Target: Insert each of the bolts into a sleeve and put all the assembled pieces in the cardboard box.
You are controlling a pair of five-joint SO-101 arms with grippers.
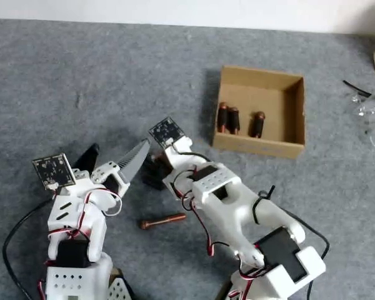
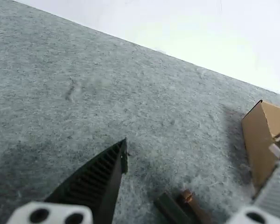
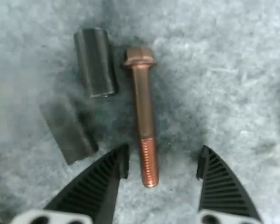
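Hanging spread apart around the bolt (image 3: 143,116), the right claw (image 3: 163,156) is risking a slip: closing crooked could be knocking away the sleeves (image 3: 95,60) just beside the bolt.

3 assembled pcs (image 1: 223,117) (image 1: 234,120) (image 1: 257,124) in the box, 1 cardboard box (image 1: 256,147), 2 loose bolts (image 3: 142,121) (image 1: 164,220) on the table, 2 empty sleeves (image 3: 95,61) (image 3: 67,128) approx side by side, 2 arms (image 1: 75,212) (image 1: 237,206) btw
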